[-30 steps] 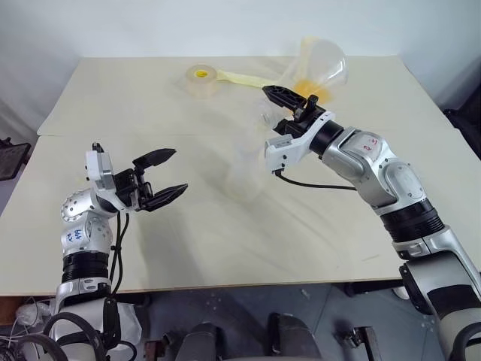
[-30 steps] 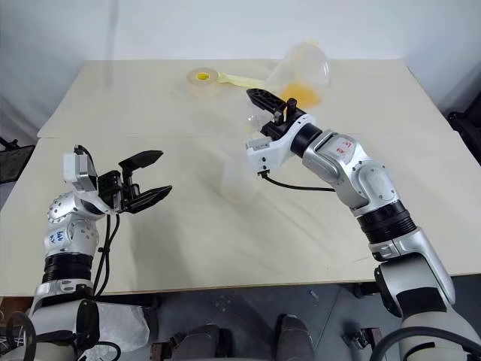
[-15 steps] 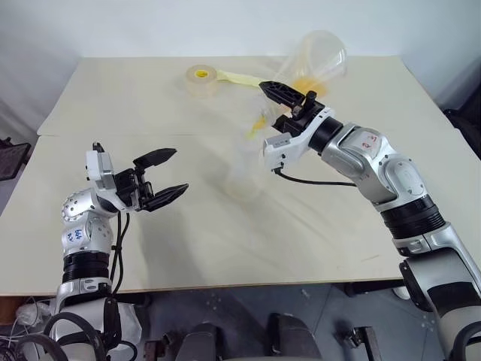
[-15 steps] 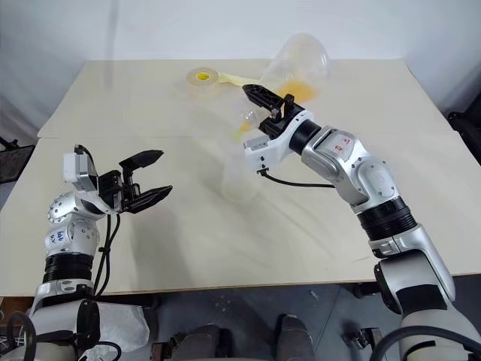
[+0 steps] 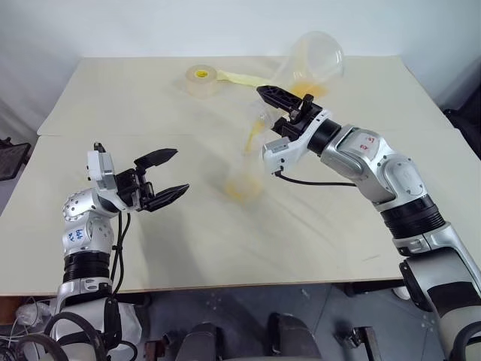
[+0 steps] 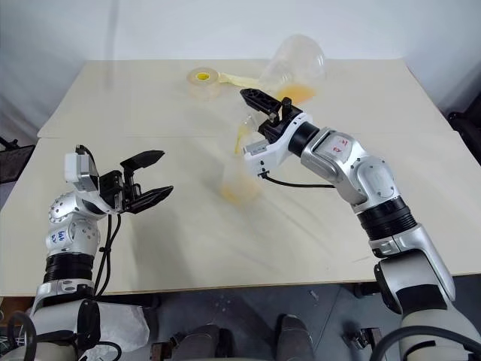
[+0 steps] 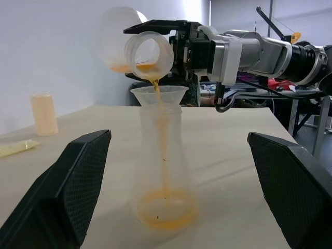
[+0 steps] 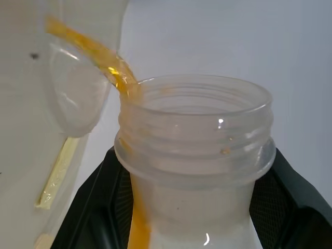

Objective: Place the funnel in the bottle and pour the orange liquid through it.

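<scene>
Right gripper [image 5: 279, 103] pinching flask [image 7: 136, 47] neck; funnel [image 7: 158, 95] directly below at 6 o'clock, bottle [image 7: 163, 174] upright; left gripper [image 5: 169, 174] spread.

Orange liquid [image 7: 165, 211] now in bottle [image 7: 164, 171]

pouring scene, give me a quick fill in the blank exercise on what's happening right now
1. The orange liquid pools at the bottom of the ____.
2. The right gripper tips a clear flask over the ____ in the bottle's neck.
3. The left gripper is ____ and holds nothing.
4. At the table's far side lies a ____ roll.

Missing words: bottle; funnel; open; tape
</scene>
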Controlling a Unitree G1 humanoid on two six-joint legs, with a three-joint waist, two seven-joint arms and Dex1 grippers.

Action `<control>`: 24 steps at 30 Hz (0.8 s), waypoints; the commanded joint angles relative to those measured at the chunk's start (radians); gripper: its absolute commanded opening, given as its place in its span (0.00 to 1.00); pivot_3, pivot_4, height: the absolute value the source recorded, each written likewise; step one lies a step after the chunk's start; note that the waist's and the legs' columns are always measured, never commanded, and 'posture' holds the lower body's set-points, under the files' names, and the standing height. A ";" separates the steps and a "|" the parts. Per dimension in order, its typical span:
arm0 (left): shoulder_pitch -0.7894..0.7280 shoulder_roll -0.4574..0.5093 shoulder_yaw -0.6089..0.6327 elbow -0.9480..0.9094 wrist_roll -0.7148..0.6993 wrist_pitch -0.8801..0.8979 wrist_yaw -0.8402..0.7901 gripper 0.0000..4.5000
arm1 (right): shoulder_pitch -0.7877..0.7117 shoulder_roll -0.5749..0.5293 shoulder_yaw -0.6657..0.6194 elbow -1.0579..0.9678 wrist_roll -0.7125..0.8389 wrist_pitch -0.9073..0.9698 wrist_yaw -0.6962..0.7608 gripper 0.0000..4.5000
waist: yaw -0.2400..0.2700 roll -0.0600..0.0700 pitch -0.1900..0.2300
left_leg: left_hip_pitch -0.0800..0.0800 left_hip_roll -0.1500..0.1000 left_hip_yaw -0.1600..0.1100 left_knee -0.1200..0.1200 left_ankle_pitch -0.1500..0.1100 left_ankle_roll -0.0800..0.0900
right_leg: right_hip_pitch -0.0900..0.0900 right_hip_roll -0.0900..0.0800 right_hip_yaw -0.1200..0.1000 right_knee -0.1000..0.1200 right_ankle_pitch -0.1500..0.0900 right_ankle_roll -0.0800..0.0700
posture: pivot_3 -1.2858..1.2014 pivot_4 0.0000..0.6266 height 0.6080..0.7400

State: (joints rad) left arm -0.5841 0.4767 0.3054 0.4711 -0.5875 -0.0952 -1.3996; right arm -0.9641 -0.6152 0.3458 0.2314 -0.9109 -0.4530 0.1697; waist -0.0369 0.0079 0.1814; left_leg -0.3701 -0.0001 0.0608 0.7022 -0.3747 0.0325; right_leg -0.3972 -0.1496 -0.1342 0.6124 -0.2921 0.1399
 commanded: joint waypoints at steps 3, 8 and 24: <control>-0.021 0.000 0.008 -0.022 -0.024 -0.005 -0.001 1.00 | -0.044 -0.022 -0.013 -0.006 -0.011 -0.018 -0.035 0.55 | 0.000 0.000 0.000 | 0.000 0.000 0.000 0.000 0.000 0.000 | 0.000 0.000 0.000 0.000 0.000 0.000 | 0.52 0.24 1.00; -0.018 -0.002 0.008 -0.024 -0.025 -0.006 -0.001 1.00 | -0.051 -0.026 -0.011 0.003 -0.023 -0.030 -0.047 0.55 | 0.000 0.000 0.000 | 0.000 0.000 0.000 0.000 0.000 0.000 | 0.000 0.000 0.000 0.000 0.000 0.000 | 0.52 0.24 1.00; -0.026 -0.009 0.007 -0.018 -0.024 -0.010 0.000 1.00 | -0.073 -0.036 -0.002 0.027 -0.057 -0.065 -0.069 0.55 | -0.002 0.000 0.000 | 0.000 0.000 0.000 0.000 0.000 0.000 | 0.000 0.000 0.000 0.000 0.000 0.000 | 0.52 0.24 1.00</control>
State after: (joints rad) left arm -0.5859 0.4675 0.3054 0.4714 -0.5876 -0.0965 -1.3993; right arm -1.0083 -0.6333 0.3497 0.2772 -0.9732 -0.5148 0.1200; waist -0.0385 0.0079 0.1814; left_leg -0.3701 0.0002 0.0609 0.7018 -0.3747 0.0325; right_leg -0.3972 -0.1495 -0.1341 0.6122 -0.2921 0.1398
